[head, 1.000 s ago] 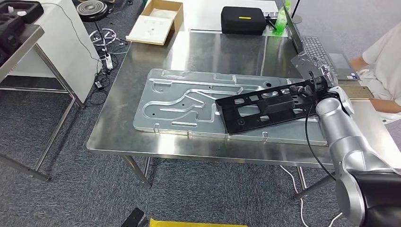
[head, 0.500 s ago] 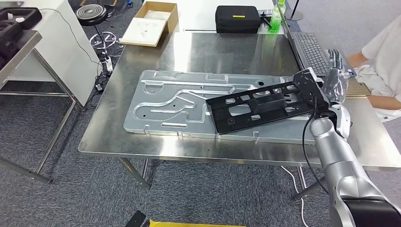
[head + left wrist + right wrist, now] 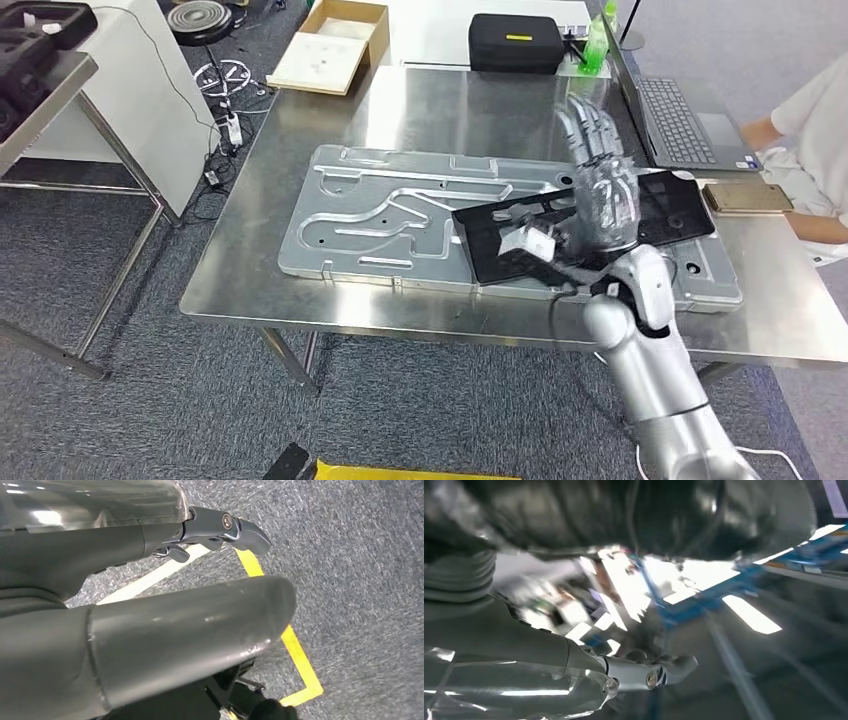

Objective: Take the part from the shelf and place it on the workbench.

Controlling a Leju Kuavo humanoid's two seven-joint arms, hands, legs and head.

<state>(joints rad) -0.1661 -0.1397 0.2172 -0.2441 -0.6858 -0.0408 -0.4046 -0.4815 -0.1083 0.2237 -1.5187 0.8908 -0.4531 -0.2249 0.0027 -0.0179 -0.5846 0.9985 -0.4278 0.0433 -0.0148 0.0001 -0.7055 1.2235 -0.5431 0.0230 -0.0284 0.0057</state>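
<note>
Grey carpet floor, steel workbench [image 3: 300,290] in the middle. Big silver stamped plate [image 3: 380,215] lies flat on the bench, taking up most of the top. Black part [image 3: 500,245], a flat slotted frame, lies on the bench across the plate's right end, tilted a bit, its far end near a phone [image 3: 746,198]. Right arm [image 3: 655,390] comes up from the lower right; right hand [image 3: 600,195] is raised above the part, blurred, fingers spread and pointing up, holding nothing, apart from the part. Laptop [image 3: 680,120] sits open at the right back edge of the bench, phone just beside it. Black case [image 3: 515,42] and green bottle [image 3: 596,45] at the far edge. Cardboard box [image 3: 330,45] at the back left corner. Shelf [image 3: 40,90] at far left with black parts on it. Person's sleeve [image 3: 815,130] at the right edge. Left hand [image 3: 150,610] in the left wrist view hangs over carpet with yellow tape lines, nothing held, fingers slightly bent; how wide it is I cannot tell.
</note>
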